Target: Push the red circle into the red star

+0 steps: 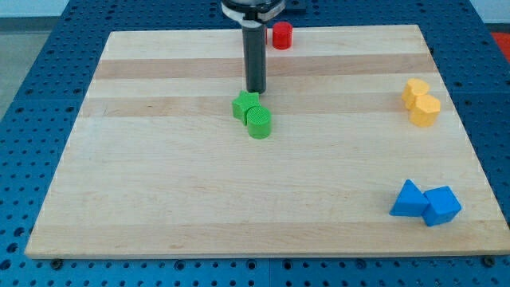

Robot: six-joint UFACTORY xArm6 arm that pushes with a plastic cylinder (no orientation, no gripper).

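Observation:
The red circle (282, 35) stands at the view's top edge of the wooden board (159, 199), just right of the rod. Only a sliver of the red star shows between the rod and the red circle; the arm hides the rest. My tip (255, 91) rests on the board just above a green star (246, 104), well below and left of the red circle. A green circle (259, 123) touches the green star's lower right.
Two yellow blocks (420, 103) sit together at the view's right. A blue triangle (408, 199) and a blue cube-like block (442, 206) sit together at the lower right. The board lies on a blue perforated table (32, 96).

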